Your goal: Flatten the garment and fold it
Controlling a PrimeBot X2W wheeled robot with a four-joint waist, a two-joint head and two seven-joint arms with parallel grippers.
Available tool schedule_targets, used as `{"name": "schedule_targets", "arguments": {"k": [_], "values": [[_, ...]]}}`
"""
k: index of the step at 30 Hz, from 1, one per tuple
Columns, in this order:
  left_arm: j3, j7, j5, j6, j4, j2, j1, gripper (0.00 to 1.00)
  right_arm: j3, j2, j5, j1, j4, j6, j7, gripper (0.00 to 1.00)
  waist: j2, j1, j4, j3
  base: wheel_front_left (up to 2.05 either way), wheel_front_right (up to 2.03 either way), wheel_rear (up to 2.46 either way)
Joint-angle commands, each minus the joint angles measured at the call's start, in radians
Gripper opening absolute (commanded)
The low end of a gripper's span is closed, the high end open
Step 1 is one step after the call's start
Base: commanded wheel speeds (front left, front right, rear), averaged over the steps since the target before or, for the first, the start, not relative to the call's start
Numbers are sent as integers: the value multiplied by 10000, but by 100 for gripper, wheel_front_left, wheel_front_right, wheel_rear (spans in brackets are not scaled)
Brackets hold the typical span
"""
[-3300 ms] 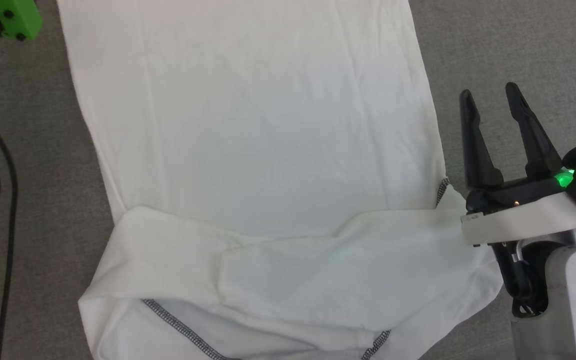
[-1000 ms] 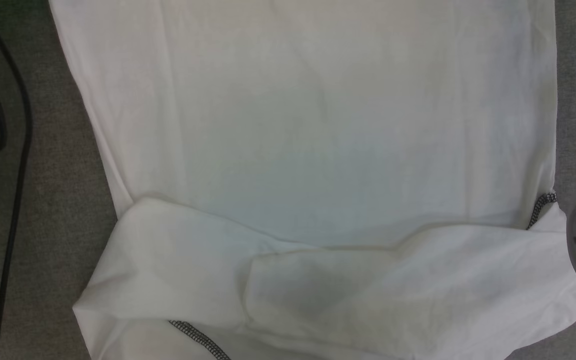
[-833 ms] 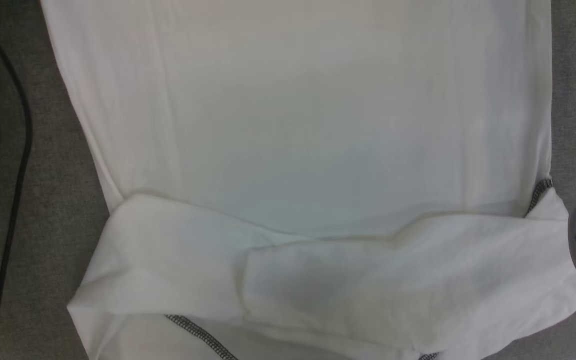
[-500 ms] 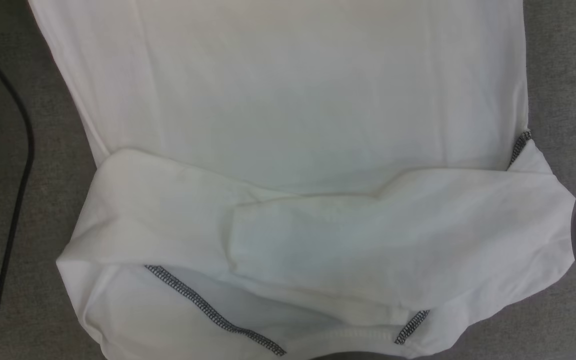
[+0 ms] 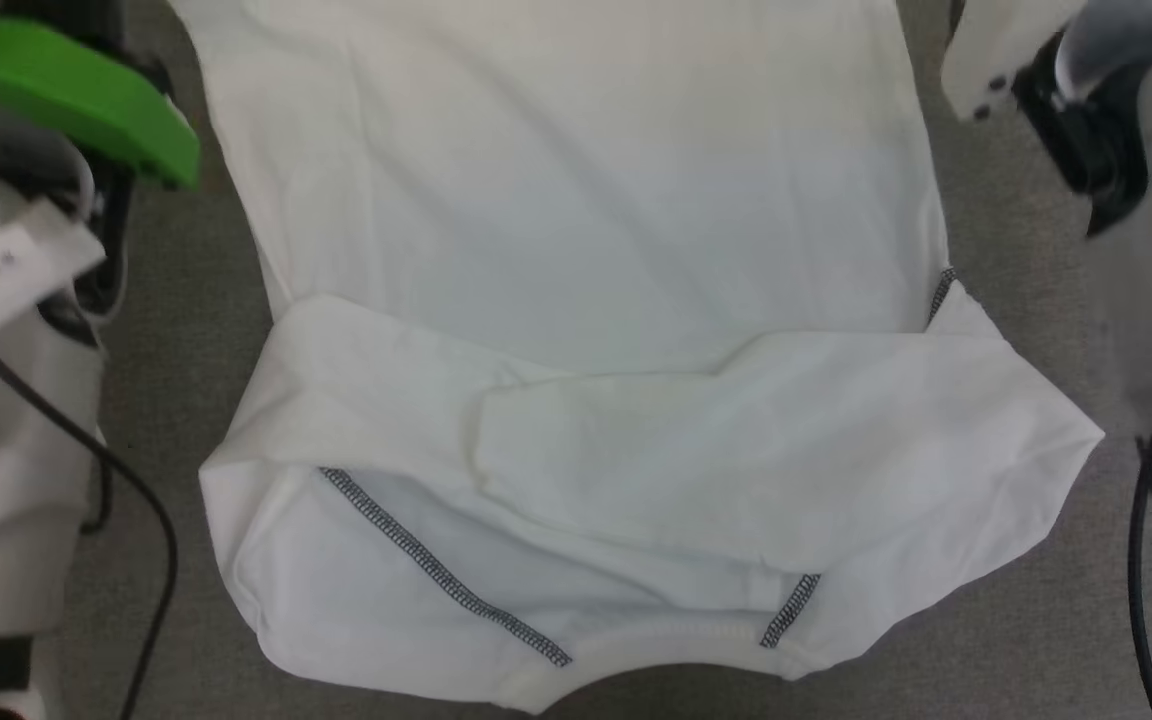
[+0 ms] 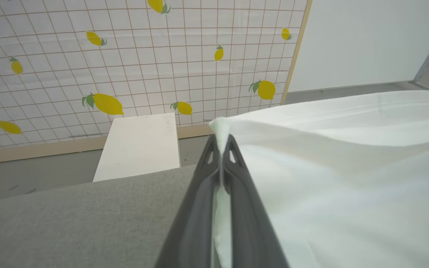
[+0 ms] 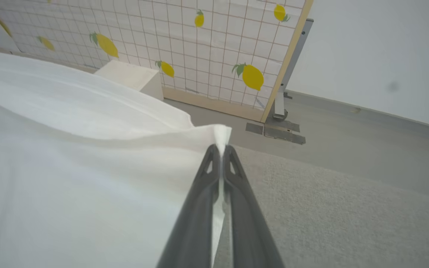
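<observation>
Since the earliest frame, where the right arm's two dark fingers stood apart beside the cloth's right edge, both arms have travelled to the top corners of the head view. The changed framing we put down to the camera, not the cloth.

In that head view, the large white thin-fabric long-sleeved garment (image 5: 576, 230) lies spread on the grey felt-like surface (image 5: 1016, 640), filling the middle of the frame from top to bottom. Its ribbed neckline (image 5: 656, 638) sits at bottom centre, with a dark grey-and-white stitched seam (image 5: 441, 572) running diagonally up from it. Both sleeves are folded across the chest, overlapping in a band across the lower half. The left arm's pale wrist with its bright green cover (image 5: 76, 90) is at upper left, and the right arm's pale wrist (image 5: 996, 50) is at upper right.

In the left wrist view, the left gripper (image 6: 221, 141) rises at centre, its jaws pressed together on a corner of the white fabric, which spreads away to the right of the frame. A plain white box (image 6: 138, 147) stands beyond the surface's edge, before a lemon-patterned wall (image 6: 88, 56).

In the right wrist view, the right gripper (image 7: 221, 149) likewise has its jaws clamped on another corner, with the cloth spreading to the left of the frame.

We judge the flattening and the sleeve folds done. With both corners pinched, the fold of the body is what remains, and it looks barely begun. The fabric appears thin and limp, with only a few soft creases.
</observation>
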Motion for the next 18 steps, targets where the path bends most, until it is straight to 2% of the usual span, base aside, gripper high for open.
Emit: {"name": "schedule_targets", "arguments": {"k": [1, 7, 11, 14, 18], "values": [[19, -170, -125, -26, -286, -31, 671, 0, 137, -166, 372, 578, -370, -19, -103, 0, 0, 0, 188, -1388, 0, 0, 0], [40, -439, -692, 131, -1795, -120, 3580, 0, 466, -1038, 1109, 3166, -2351, -19, -191, 0, 0, 0, 330, -2597, 0, 0, 0], [84, -476, -1147, 338, -2858, -220, 5488, 0, 164, -1327, 1267, 5065, -3594, -19, -73, 0, 0, 0, 480, -3185, 0, 0, 0], [20, -379, -1439, 438, -3368, -287, 6626, 0, -344, -1342, 1205, 6286, -4352, -19, 67, 0, 0, 0, 611, -3442, 0, 0, 0], [-151, -218, -1883, 343, -3746, -341, 7863, 0, -958, -1209, 940, 7945, -5232, -19, 521, 0, 0, 0, 753, -3744, 0, 0, 0]]}}
